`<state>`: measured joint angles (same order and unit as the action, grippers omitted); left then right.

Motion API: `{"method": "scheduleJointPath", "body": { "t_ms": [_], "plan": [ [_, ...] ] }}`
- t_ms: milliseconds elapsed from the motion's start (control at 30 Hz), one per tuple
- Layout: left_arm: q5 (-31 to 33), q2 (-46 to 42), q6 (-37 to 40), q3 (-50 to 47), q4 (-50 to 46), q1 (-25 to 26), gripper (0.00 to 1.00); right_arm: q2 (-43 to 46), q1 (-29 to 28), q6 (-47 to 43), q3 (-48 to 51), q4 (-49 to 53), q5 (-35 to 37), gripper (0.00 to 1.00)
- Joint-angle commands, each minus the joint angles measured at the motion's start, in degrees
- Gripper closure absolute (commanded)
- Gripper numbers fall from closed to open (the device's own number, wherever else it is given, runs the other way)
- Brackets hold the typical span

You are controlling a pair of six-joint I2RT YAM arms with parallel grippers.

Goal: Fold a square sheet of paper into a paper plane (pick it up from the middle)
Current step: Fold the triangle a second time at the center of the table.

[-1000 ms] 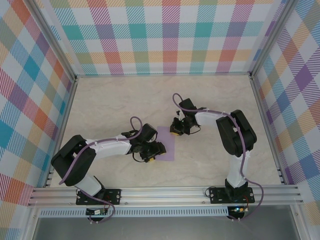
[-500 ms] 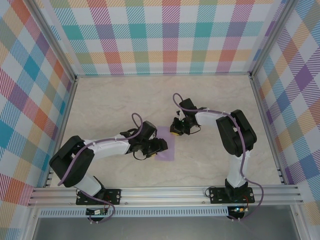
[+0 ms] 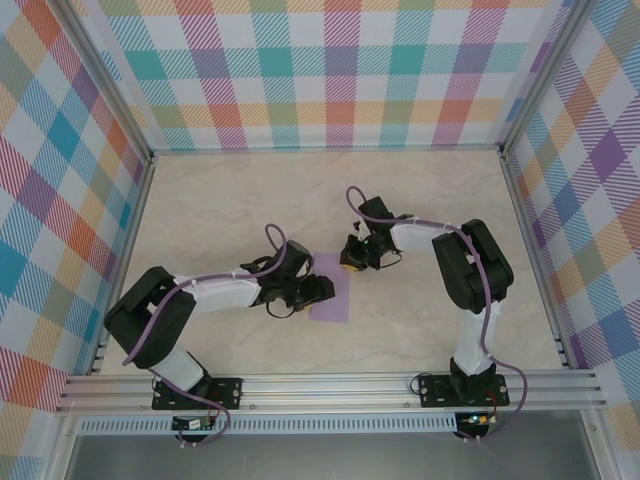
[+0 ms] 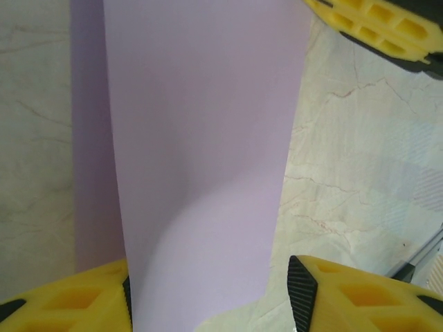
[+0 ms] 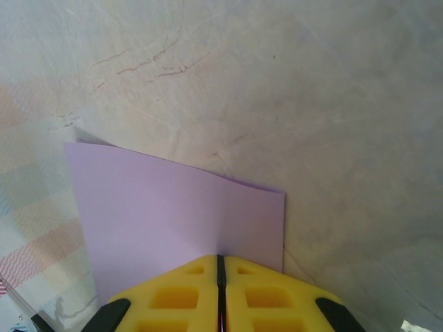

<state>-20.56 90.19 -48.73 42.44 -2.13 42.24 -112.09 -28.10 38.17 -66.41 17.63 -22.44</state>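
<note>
Low and outstretched, left tool (image 3: pixel 320 291) straddles lilac sheet (image 3: pixel 336 302).

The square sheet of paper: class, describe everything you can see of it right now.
The square sheet of paper is thin, plain lilac, matte. It lies on the marble-look table and looks doubled over into a narrow strip, the upper layer bowing up softly. The left fingers stand apart astride one end; the right fingers, shut, meet another edge near a corner. Whether they pinch it is unclear.
</note>
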Motion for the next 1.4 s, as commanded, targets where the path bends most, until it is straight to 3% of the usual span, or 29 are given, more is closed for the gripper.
{"method": "scheduleJointPath", "body": {
  "t_ms": [0, 400, 767, 1133, 1367],
  "plan": [
    [-3.9, -3.21, -1.21, -2.66, 3.12, 0.36, 0.49, -2.34, 0.68, 0.16, 1.33, 3.28, 2.93, 0.91],
    [-7.97, -2.5, -3.36, -3.34, 12.25, 0.73, 0.55, -1.99, 0.72, 0.5, 1.37, 3.02, 1.09, 0.93],
    [-7.8, 4.28, -1.22, 2.75, 12.91, 0.74, 0.55, -1.34, 0.7, 0.65, 0.78, 3.32, 0.02, 0.92],
    [-6.87, 7.28, -1.1, 4.3, 14.22, 0.49, 0.47, 3.88, 2.73, 0.52, -2.23, 3.28, -6.3, 0.78],
    [-5.69, 6.44, -1.1, 3.75, 13.57, 0.37, 0.46, 13.7, 4.43, -1.61, 4.34, 3.3, -7.09, 0.66]
  ]
}}
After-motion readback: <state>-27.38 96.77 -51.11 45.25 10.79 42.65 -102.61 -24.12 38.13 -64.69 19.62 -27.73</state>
